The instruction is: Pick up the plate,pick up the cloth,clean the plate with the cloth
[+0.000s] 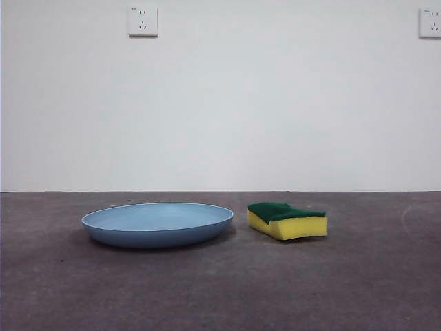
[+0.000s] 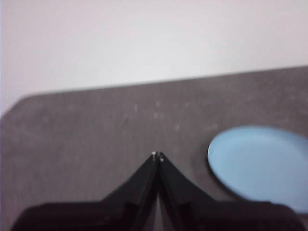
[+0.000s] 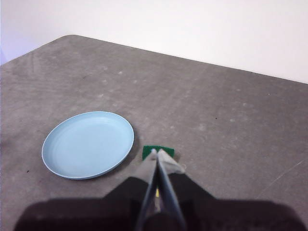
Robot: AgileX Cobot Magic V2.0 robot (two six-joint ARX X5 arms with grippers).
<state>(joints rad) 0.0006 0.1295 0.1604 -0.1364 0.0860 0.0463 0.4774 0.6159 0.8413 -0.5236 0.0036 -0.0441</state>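
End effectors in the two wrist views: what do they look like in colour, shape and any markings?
The left end effector has two matte black jaws tapering to a point, with tiny pale specks at the tips. The right end effector is also black, but its tapering inner faces look grey. No cables, labels or markings are visible on either.

Plate and sponge on the worktop

Plate [image 1: 157, 224] lying left on worktop [image 1: 220, 289], sponge [image 1: 287, 221] just beside it to the right, apart, wall [image 1: 275, 103] behind.
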